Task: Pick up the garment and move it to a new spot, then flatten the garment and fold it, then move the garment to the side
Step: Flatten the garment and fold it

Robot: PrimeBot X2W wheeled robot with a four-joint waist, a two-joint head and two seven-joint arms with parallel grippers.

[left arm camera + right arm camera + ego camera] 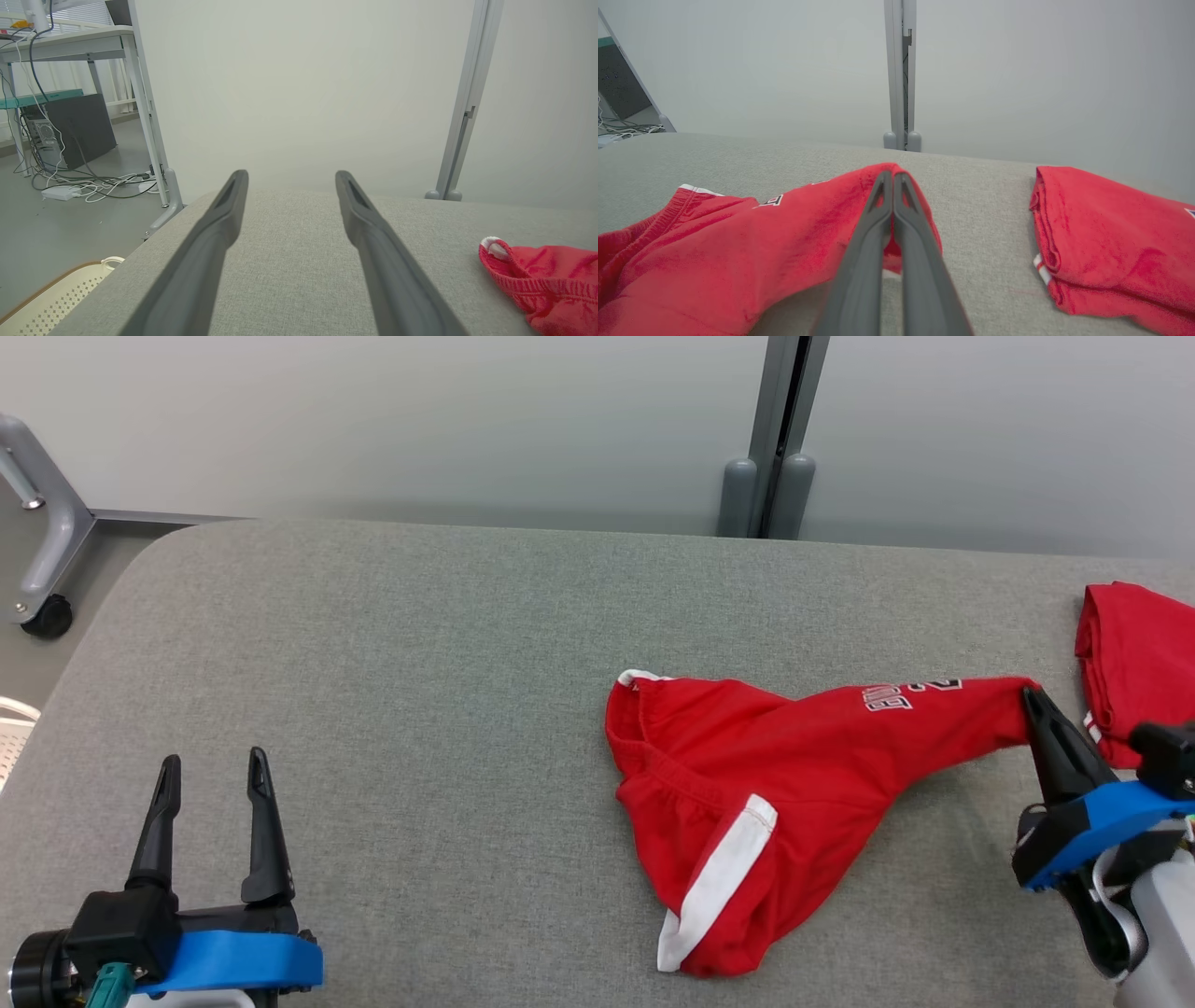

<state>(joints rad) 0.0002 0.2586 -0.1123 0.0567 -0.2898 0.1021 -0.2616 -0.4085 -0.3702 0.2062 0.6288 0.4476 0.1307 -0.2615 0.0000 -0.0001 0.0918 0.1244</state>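
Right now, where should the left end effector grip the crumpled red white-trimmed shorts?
The gathered elastic waistband of the red white-trimmed shorts, probably from the robot's left: its raised ridge faces the open left end effector, opposite the corner the right end effector pinches.

The right gripper (1031,694) has its two fingers pinched flat together on the right tip of the garment (794,756). Its pale forearm (1167,933) angles in from the garment's lower right. The left gripper (214,758) sits well left of the garment, fingers spread wide, pointing up and empty.
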